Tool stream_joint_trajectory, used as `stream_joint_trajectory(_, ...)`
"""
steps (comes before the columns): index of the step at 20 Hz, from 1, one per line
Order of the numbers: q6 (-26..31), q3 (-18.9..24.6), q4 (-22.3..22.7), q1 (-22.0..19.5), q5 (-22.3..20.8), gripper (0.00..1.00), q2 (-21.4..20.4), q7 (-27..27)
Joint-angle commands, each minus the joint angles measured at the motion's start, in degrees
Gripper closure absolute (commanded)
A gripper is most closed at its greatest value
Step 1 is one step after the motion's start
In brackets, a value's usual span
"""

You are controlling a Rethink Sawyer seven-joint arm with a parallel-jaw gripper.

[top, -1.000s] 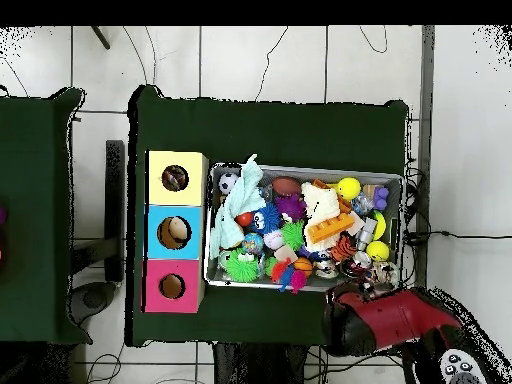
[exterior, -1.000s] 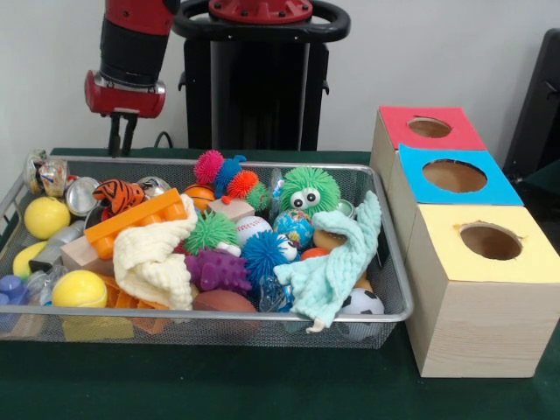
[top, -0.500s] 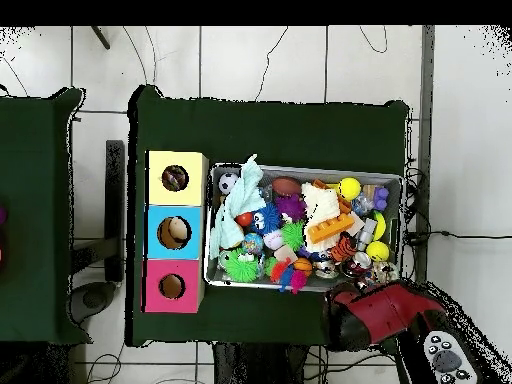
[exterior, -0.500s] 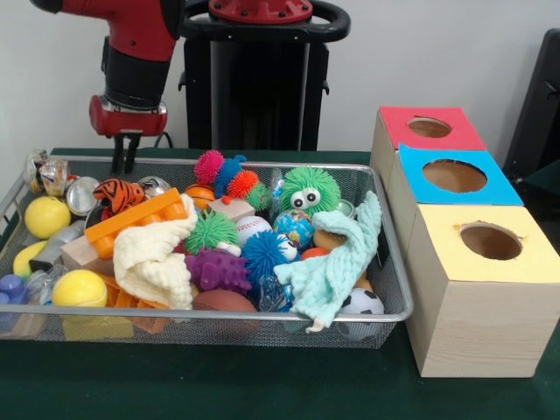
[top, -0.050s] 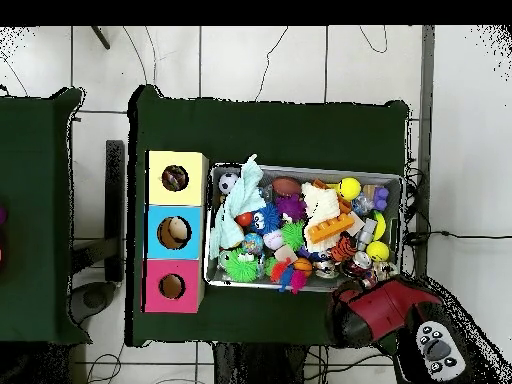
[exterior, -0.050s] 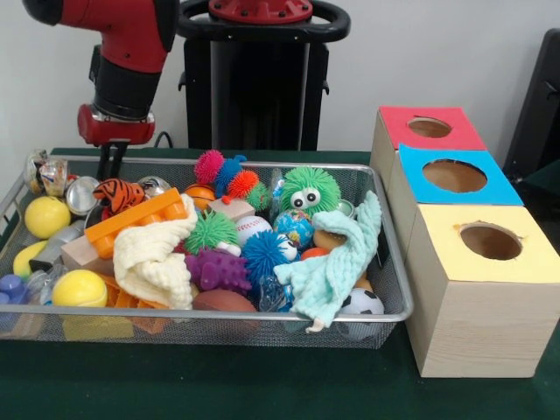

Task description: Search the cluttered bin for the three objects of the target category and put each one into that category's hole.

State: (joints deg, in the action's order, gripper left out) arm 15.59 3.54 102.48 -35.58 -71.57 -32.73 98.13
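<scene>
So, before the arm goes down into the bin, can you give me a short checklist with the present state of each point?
1. Gripper carries nothing: ok, nothing hangs from it.
2. Gripper open enough to grasp: cannot tell, the fingers are too small to read.
3. Gripper over the wire bin: ok, it hangs at the far rim, near the tiger toy.
4. Holes in the red box, blue box and yellow box unblocked: ok.
5. Items free to lift: not ok, the cream cloth and mint cloth cover some.
</scene>
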Motion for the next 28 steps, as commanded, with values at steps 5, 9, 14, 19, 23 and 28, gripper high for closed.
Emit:
stream_joint_trajectory(5, 0.4, -3.3, -9.6, 0.8, -5.2, 1.00, 6.2, 3.0)
stream_joint_trajectory(9, 1.5, -1.4, -10.0, -1.5, -2.9, 1.00, 6.6, -0.9)
stream_joint_trajectory(14, 0.8, -0.6, -11.9, -3.2, -3.1, 1.00, 8.2, -2.2)
stream_joint_trajectory(19, 0.9, 0.0, -11.9, -3.6, -2.7, 1.00, 8.3, -3.0)
stream_joint_trajectory(23, 1.3, -0.2, -11.7, -2.9, -2.9, 1.00, 8.1, -3.0)
stream_joint_trajectory(28, 1.2, -0.4, -11.5, -2.7, -2.9, 0.00, 7.9, -2.8)
